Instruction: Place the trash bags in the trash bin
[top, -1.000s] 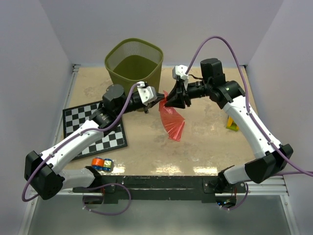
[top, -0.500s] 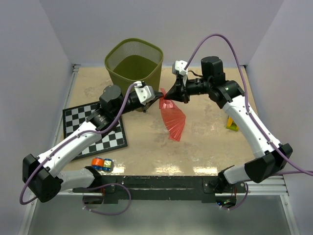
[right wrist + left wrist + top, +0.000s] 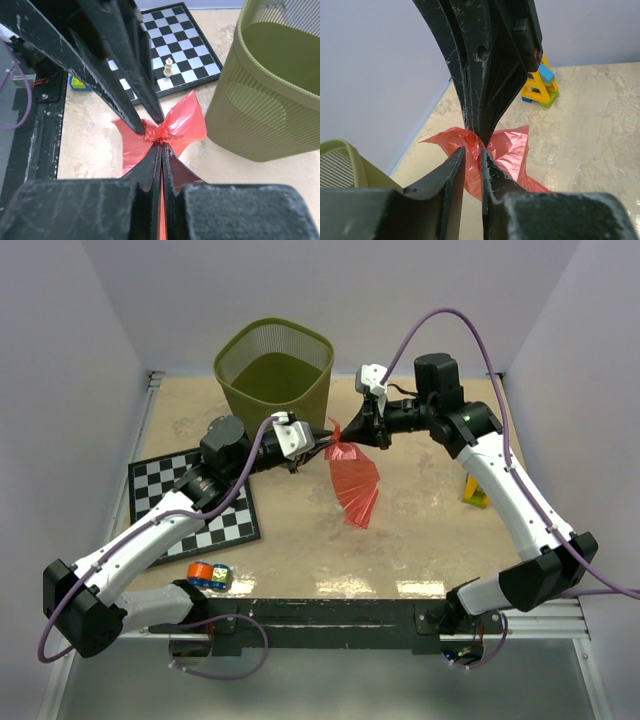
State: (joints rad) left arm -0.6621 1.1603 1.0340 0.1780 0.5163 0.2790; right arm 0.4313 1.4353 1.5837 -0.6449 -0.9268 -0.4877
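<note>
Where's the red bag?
In the top view, the red bag is mid-table, just right of the green bin, held by the right pincer.

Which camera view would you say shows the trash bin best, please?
The top external view: the whole trash bin shows, rim and inside. The right wrist view catches one wall and part of the rim; the left wrist view only a corner at lower left.

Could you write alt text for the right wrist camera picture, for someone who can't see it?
A crumpled red trash bag is pinched between the right arm's fingers at bottom centre, while the left arm's fingers reach in from the upper left to the same bunch. An olive-green trash bin stands at right, and a chessboard with one pale piece lies behind.
</note>
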